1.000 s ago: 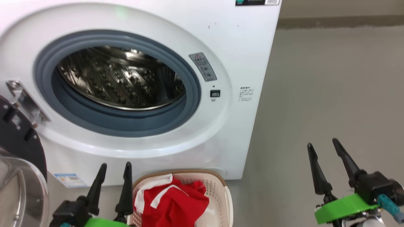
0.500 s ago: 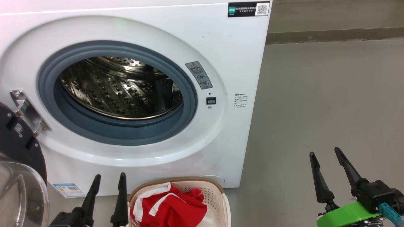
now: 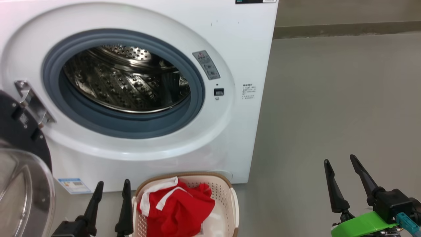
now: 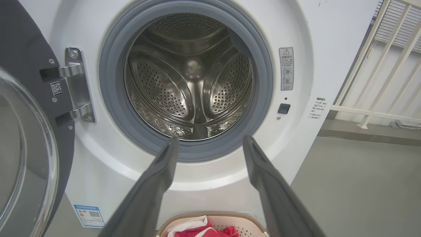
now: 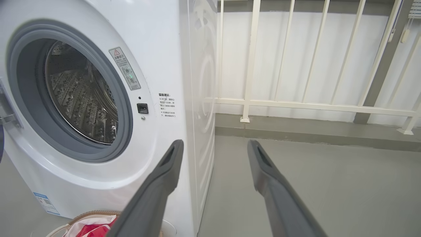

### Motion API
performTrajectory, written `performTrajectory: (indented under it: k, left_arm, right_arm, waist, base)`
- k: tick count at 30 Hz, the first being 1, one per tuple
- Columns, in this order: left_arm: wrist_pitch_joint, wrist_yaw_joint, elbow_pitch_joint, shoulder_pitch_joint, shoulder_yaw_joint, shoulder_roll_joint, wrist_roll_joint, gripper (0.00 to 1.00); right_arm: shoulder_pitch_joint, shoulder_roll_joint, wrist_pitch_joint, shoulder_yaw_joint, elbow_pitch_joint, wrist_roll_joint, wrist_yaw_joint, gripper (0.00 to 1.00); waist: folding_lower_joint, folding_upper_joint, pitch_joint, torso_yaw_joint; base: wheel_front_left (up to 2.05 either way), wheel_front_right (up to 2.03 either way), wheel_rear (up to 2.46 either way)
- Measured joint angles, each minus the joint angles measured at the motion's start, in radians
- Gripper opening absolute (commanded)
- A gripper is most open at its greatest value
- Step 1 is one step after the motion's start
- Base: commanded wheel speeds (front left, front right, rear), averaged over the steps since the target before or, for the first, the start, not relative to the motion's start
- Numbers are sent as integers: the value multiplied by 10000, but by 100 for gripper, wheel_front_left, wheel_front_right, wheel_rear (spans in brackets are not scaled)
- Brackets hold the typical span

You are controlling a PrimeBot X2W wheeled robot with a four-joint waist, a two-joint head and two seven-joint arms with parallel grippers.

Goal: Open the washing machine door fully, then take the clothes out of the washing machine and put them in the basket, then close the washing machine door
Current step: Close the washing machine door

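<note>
The left gripper (image 3: 112, 184) is shown with its two dark fingers spread and nothing held between them, pointed at the washing machine (image 3: 250, 49). The steel drum (image 3: 131, 85) is seen ahead of and above it, framed by the grey rubber ring (image 3: 131, 126), with no garment visible inside. The washing machine door (image 3: 23, 138) is swung wide open to that gripper's left. The basket (image 3: 225, 194) is set just beside its right finger, and the red-and-white clothes (image 3: 177, 207) are heaped in it. The right gripper (image 3: 339, 159) is likewise held spread and empty, well apart to the basket's right, over bare grey floor (image 3: 329, 98). A white railing (image 5: 312, 105) is seen beyond it.
</note>
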State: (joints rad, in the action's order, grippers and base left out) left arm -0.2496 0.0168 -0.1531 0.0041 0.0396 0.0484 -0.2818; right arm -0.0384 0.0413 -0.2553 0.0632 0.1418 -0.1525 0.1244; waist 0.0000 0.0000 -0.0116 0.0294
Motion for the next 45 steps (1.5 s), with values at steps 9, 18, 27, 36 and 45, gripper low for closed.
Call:
performTrajectory:
  k: [9, 18, 27, 36, 45]
  left_arm:
    - [0, 12, 104, -1, 61, 2, 8, 100]
    - [0, 12, 280, -1, 84, 2, 8, 100]
    - [0, -98, 393, 0, 274, 0, 71, 100]
    - [17, -301, 453, 0, 359, 10, 157, 100]
    - [196, -723, 943, 0, 443, 48, 414, 100]
  right_arm:
    - [1, -8, 0, 52, 10, 0, 0, 100]
    - [1, -13, 0, 71, 10, 0, 0, 100]
    - [1, -17, 0, 73, 10, 0, 0, 100]
    - [0, -17, 0, 23, -10, 0, 0, 100]
    - [1, -17, 0, -161, -130, 63, 0, 100]
  waist:
    - [0, 0, 65, 25]
    - [0, 0, 97, 134]
    - [0, 0, 86, 319]
    - [0, 0, 77, 691]
    - [0, 0, 147, 1527]
  base:
    - [-178, 178, 0]
    - [-59, 59, 0]
    - [0, 0, 0]
    - [0, 0, 0]
    - [0, 0, 0]
